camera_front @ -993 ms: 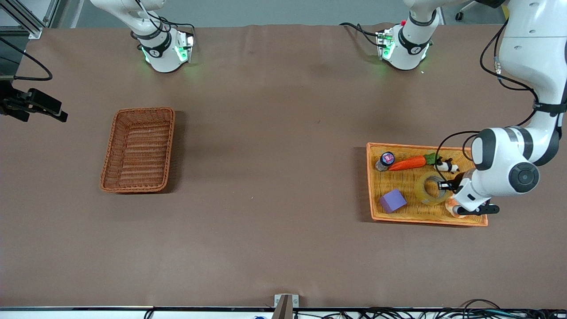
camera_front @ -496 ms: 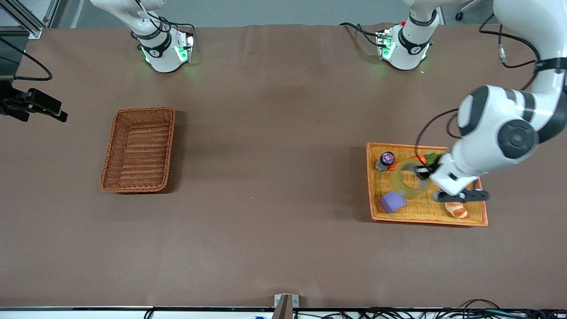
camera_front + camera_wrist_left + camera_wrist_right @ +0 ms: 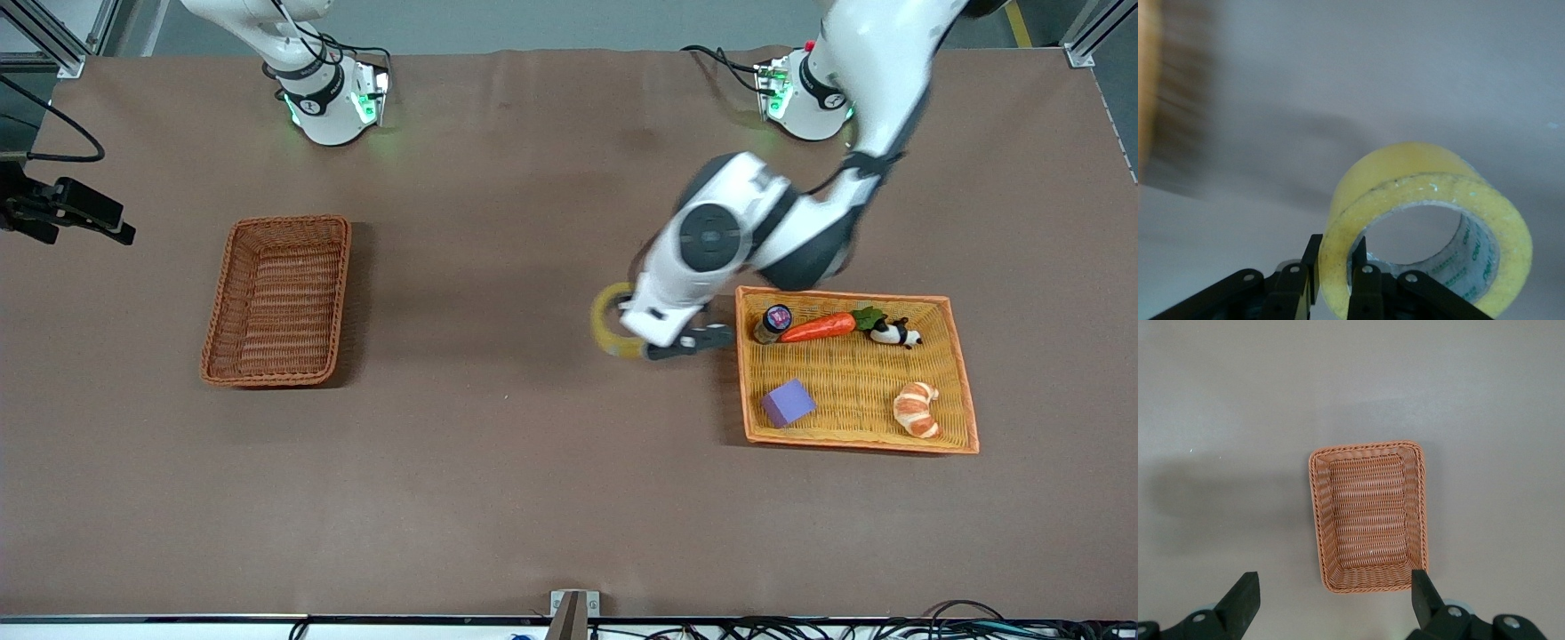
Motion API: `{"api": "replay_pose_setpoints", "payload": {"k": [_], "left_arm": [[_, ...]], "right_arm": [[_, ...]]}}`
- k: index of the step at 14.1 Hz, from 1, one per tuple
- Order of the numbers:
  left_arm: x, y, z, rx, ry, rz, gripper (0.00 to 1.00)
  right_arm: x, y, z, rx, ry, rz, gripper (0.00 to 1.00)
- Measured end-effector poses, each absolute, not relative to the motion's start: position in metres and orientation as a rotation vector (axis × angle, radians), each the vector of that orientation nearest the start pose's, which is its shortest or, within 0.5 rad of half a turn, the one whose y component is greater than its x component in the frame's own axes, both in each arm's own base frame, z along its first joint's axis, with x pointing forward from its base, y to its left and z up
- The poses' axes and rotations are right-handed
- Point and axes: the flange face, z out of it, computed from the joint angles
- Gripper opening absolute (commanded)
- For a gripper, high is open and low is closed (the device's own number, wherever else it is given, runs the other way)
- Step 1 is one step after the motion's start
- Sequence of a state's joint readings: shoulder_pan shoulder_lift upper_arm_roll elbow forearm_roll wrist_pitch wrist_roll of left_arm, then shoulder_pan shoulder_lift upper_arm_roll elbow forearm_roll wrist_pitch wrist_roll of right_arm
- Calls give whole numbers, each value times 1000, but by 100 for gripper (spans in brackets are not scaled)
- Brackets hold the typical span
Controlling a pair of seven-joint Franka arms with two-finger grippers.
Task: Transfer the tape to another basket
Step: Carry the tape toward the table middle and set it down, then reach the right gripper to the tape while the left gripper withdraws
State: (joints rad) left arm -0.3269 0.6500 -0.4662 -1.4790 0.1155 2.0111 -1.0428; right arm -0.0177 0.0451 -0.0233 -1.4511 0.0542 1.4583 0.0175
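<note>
The tape (image 3: 603, 327), a yellowish translucent ring, hangs in my left gripper (image 3: 631, 332) above bare table, between the yellow tray and the middle of the table. In the left wrist view the two black fingers pinch the ring's wall, one finger outside and one inside the hole, so my left gripper (image 3: 1336, 250) is shut on the tape (image 3: 1425, 193). The reddish-brown wicker basket (image 3: 216, 302) stands empty toward the right arm's end of the table. My right gripper (image 3: 1335, 587) is open high over the basket (image 3: 1368, 513).
A shallow yellow wicker tray (image 3: 853, 296) with an orange rim lies toward the left arm's end. It holds a carrot toy (image 3: 818, 327), a small jar (image 3: 773, 322), a panda figure (image 3: 893, 333), a purple block (image 3: 788, 402) and a croissant toy (image 3: 916, 409).
My left gripper has lifted the tape out of the yellow tray and carried it over the tray's edge toward the middle of the table. The croissant is uncovered now.
</note>
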Motion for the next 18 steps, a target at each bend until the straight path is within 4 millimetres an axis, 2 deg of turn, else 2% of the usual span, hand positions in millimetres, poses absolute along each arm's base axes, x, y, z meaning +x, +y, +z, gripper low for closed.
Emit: {"api": "replay_pose_setpoints", "payload": {"k": [2,4,5,6,7,8,11,12,13,14,15,16,17,18], "left_arm": [[523,-504,276,-3188,-479,283,0],[509,-533,238,-3175,-524,270,1],[502,-543,226,-3173,-545,267,6],[497,-549,219,-3181,-558,264,27],[494,-554,213,-3189,-560,262,59],[491,-557,210,-3195,-558,261,100],[499,-557,219,-3209,-571,239,100],[509,-553,231,-3215,-579,204,100],[523,-542,252,-3202,-568,150,100],[540,-524,283,-3176,-552,89,100],[559,-500,326,-3153,-549,27,100],[578,-468,377,-3138,-553,-34,100],[594,-426,430,-3123,-550,-86,100],[605,-384,474,-3112,-529,-116,100]], "right_arm": [[557,-16,646,-3087,83,58,100],[557,-16,646,-3087,83,58,100],[557,-16,646,-3087,82,58,100],[557,-16,646,-3087,83,58,100],[557,-16,646,-3087,83,58,100],[557,-16,646,-3087,83,59,100],[557,-16,646,-3086,82,59,100],[557,-15,646,-3086,79,59,100],[558,-11,646,-3085,68,56,100],[559,-1,645,-3083,41,46,100],[562,18,644,-3082,7,29,100],[566,45,637,-3079,-12,16,100],[571,80,624,-3075,-24,4,100],[575,117,606,-3067,-24,-2,100]]}}
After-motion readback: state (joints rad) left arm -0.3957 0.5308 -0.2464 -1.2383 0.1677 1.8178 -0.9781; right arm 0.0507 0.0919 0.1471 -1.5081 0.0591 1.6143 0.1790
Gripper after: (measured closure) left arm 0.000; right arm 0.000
